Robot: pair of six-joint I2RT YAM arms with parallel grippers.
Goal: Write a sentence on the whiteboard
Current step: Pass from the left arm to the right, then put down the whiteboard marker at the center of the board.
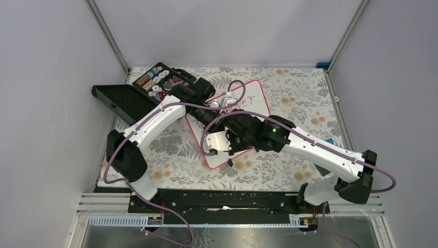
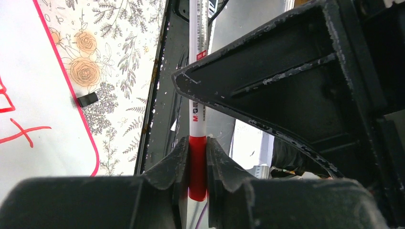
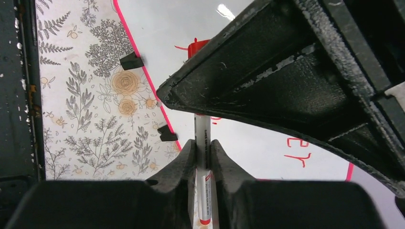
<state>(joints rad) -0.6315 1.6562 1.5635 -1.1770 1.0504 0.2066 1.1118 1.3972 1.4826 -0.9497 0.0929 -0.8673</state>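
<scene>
The whiteboard (image 1: 254, 99) lies tilted on the flowered tablecloth, with red handwriting on it (image 3: 296, 150). Both grippers meet over its middle on one marker. My left gripper (image 2: 197, 148) is shut on the marker's red cap end (image 2: 197, 167), and the white barrel (image 2: 198, 52) runs away from it behind the other gripper's black body. My right gripper (image 3: 203, 145) is shut on the white barrel (image 3: 202, 131). The red end (image 3: 196, 47) pokes out beyond the left gripper's body. From above, the left gripper (image 1: 214, 118) and right gripper (image 1: 233, 129) hide the marker.
A black compartment case (image 1: 157, 78) with small items stands open at the back left, its lid (image 1: 121, 101) lying flat beside it. Two black clip feet (image 3: 131, 61) (image 3: 167, 134) sit on the whiteboard's red rim. Grey walls enclose the table.
</scene>
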